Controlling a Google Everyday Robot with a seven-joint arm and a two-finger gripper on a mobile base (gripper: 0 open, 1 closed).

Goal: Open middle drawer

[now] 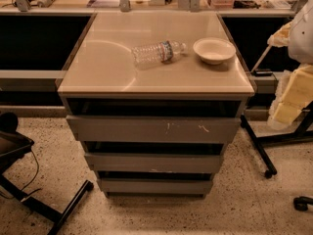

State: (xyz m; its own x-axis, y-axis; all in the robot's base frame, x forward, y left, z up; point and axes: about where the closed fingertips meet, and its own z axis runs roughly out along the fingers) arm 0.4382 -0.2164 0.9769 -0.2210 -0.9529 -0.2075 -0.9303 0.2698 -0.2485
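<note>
Camera view: a plastic water bottle lies on its side on the bench, with a white bowl just beside it at 3 o'clock. At 6 o'clock, the middle drawer sits under the scratched top drawer. The jaws are at the view's right edge, and they are open.

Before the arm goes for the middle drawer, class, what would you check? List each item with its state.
1. Middle drawer front unobstructed: ok.
2. Gripper at the drawer: not ok; it sits at the view's right edge.
3. Grip point on the handleless front: cannot tell.
4. Water bottle steady: not ok; it lies on its side and might roll.
5. Bowl upright on the countertop: ok.
</note>
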